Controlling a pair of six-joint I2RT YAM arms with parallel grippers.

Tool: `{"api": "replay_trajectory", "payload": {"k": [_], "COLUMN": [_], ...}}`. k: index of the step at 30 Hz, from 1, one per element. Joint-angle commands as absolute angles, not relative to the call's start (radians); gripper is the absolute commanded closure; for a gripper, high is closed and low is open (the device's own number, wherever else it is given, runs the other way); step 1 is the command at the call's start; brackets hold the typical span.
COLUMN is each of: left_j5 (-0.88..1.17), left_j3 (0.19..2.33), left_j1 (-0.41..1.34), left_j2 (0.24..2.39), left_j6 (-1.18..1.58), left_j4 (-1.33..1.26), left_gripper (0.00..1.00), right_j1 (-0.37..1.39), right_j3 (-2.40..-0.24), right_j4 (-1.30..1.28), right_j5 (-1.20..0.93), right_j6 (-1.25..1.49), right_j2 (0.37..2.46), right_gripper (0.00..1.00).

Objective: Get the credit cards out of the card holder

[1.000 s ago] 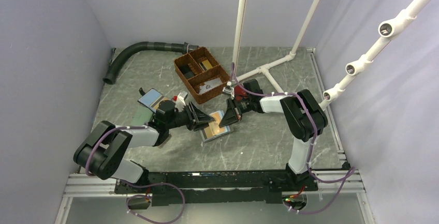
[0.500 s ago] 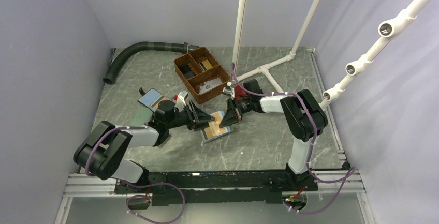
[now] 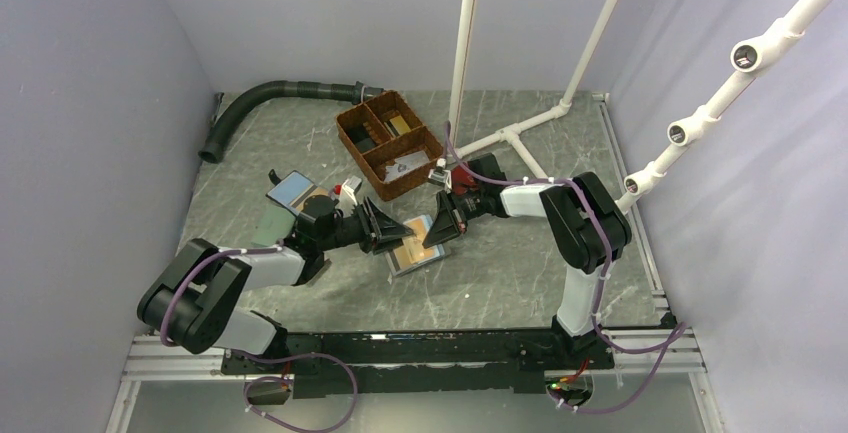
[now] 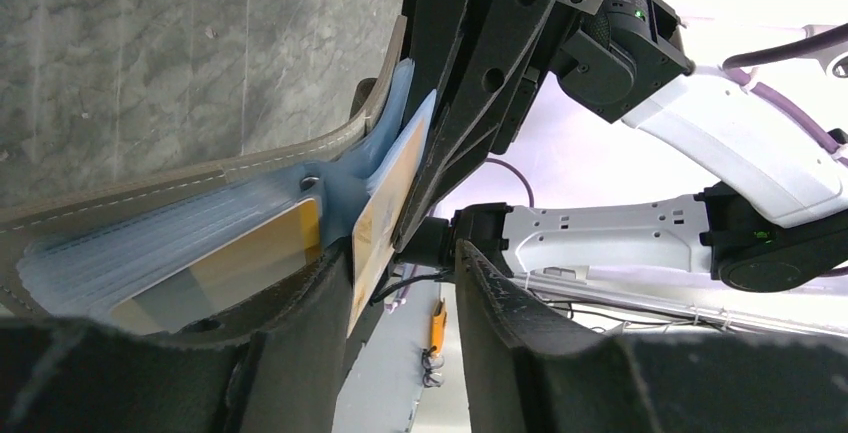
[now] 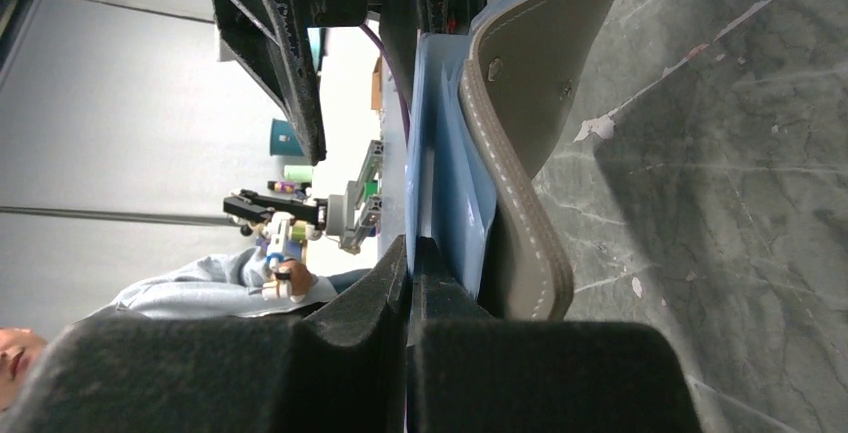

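Open card holder (image 3: 412, 255) held above bench (image 3: 520, 273) between arms, one half tipped up. There right fingers (image 5: 350, 353) clenched, seemingly on its blue inner leaf. Opposite, left fingers (image 4: 510, 343) parted, straddling orange card (image 4: 385, 203) half out of slot; second card (image 4: 240, 253) seated deeper. Cards look stiff, thin, slick — best pinched flat near free edge; holder soft, will flex. Behind, wicker basket (image 3: 357, 153): dark items, pale slip.
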State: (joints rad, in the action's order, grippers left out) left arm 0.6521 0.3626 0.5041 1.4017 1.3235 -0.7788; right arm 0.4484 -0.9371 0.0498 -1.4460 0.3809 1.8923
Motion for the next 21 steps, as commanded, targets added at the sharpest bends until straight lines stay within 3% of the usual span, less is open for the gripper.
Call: {"api": "replay_trajectory", "payload": {"k": [1, 6, 11, 21], "left_j5": [0.670, 0.675, 0.695, 0.701], "left_j3": [0.369, 0.361, 0.350, 0.273], "left_j1": [0.504, 0.504, 0.504, 0.491], "left_j2": [1.374, 1.384, 1.413, 1.427], "left_j6": [1.320, 1.326, 1.345, 1.305], "left_j4": [-0.848, -0.872, -0.933, -0.969], "left_gripper": [0.57, 0.66, 1.00, 1.00], "right_j1": [0.454, 0.454, 0.454, 0.446], "right_j3": [-0.969, -0.971, -0.970, -0.996], "right_j4": [0.059, 0.062, 0.060, -0.059], "right_j5": [-1.480, -1.477, -1.475, -1.472], "right_j6": [0.350, 0.354, 0.354, 0.230], "right_j2": [1.893, 1.901, 1.904, 1.973], "right_gripper": [1.00, 1.00, 1.00, 1.00]}}
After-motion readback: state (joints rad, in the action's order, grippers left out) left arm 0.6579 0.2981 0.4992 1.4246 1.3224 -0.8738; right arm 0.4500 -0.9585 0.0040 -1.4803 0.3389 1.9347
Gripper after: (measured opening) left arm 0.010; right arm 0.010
